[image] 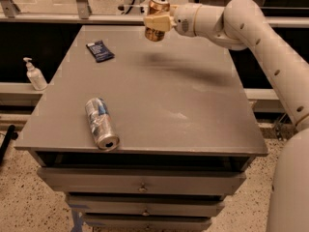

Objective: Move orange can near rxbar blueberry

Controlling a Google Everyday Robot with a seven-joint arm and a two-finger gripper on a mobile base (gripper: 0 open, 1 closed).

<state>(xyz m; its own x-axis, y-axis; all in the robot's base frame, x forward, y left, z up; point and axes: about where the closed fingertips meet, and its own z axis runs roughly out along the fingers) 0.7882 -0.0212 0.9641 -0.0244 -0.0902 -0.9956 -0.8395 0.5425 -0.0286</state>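
Our gripper [155, 22], jaws clamped on the orange can [158, 6], hangs above the bench [169, 95]; placement near the rxbar blueberry [100, 50] pending.

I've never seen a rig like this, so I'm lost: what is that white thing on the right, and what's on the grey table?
That is a white robot arm. Its two-finger gripper, above the far edge of the grey table, is shut on a slim copper-orange drink can, held in the air. The single camera looks down on the table from its front. On it lie a flat navy-blue wrapper at far left and a silver-and-blue can on its side near the front left.
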